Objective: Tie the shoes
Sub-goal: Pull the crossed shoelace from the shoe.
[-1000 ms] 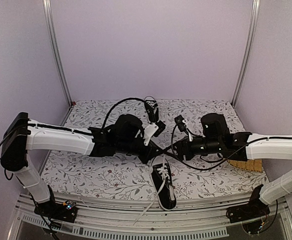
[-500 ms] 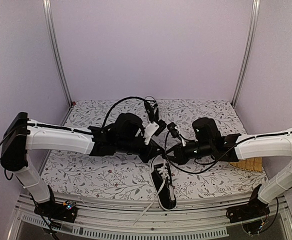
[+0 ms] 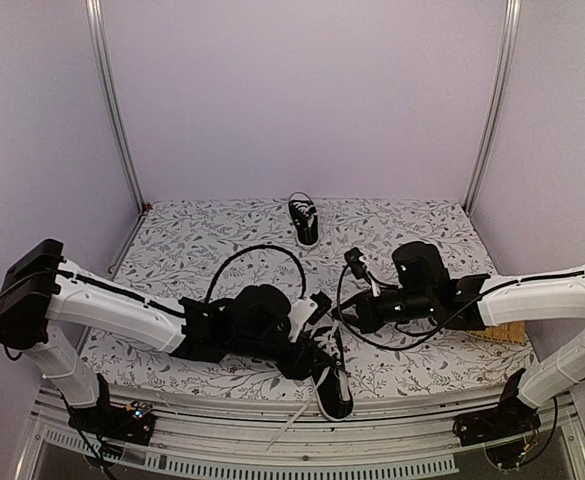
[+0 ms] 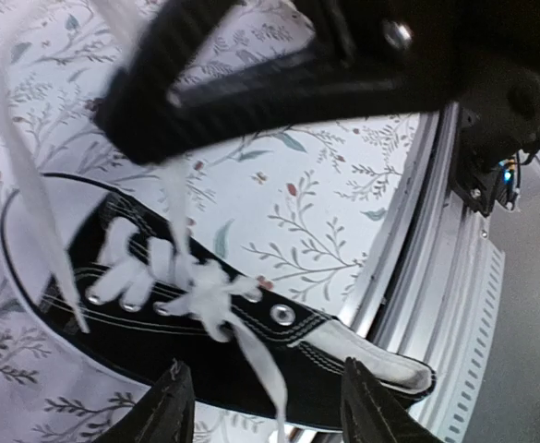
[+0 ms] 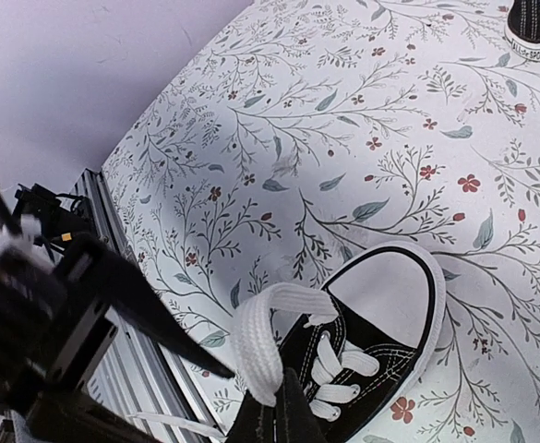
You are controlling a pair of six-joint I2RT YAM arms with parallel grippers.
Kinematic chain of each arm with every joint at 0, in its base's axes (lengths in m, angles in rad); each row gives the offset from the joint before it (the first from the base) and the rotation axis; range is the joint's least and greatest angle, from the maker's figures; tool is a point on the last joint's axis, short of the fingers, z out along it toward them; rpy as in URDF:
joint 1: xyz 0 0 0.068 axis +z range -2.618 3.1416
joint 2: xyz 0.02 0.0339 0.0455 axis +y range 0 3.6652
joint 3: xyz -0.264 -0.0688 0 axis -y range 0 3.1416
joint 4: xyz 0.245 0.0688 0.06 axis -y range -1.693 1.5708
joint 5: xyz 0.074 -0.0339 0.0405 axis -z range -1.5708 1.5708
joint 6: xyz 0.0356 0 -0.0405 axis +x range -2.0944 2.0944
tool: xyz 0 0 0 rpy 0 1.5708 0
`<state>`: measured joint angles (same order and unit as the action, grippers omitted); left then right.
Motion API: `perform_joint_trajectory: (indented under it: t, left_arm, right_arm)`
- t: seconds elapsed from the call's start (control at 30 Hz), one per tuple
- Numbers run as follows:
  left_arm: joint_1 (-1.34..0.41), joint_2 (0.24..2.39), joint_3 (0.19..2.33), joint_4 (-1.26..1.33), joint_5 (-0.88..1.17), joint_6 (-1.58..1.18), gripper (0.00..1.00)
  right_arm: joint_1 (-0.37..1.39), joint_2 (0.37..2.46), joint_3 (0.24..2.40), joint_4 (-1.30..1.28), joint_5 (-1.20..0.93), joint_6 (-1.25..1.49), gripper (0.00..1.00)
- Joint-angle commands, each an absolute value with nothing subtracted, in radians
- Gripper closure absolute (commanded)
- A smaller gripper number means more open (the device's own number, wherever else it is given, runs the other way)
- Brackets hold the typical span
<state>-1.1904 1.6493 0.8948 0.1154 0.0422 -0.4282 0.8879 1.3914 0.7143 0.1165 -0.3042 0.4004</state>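
- My right pincer is clenched on a loop of white lace, lifted just above the near sneaker.
- My left pincer is released, with its fingers spread over that sneaker's laced throat.
- The near sneaker lies lengthwise at the desk's near edge, toe away from the arm bases. I judge the left arm nearer.
- The far sneaker sits well apart at the back.

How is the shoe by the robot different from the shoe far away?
The near shoe lies at the front edge of the table; the far shoe sits at the back. The near shoe's lace is pinched by the right hand; no hand touches the far shoe. Both are black with white laces.
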Motion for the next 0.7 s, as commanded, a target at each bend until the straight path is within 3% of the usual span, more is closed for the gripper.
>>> perform_joint_trajectory:
  t: [0.0, 0.17, 0.37, 0.67]
  left_arm:
    - [-1.266, 1.705, 0.888, 0.194, -0.013, -0.549, 0.47]
    - [-1.29, 1.791, 0.947, 0.158, -0.031, -0.558, 0.5]
    - [-1.295, 1.821, 0.972, 0.094, -0.084, -0.57, 0.61]
    - [-1.311, 1.813, 0.947, 0.102, -0.087, -0.592, 0.85]
  right_arm:
    - [0.885, 1.357, 0.694, 0.156, -0.273, 0.437, 0.98]
    - [0.885, 1.348, 0.69, 0.159, -0.275, 0.441, 0.98]
    - [0.885, 1.328, 0.678, 0.167, -0.275, 0.449, 0.98]
    - [0.885, 1.326, 0.674, 0.167, -0.262, 0.449, 0.98]
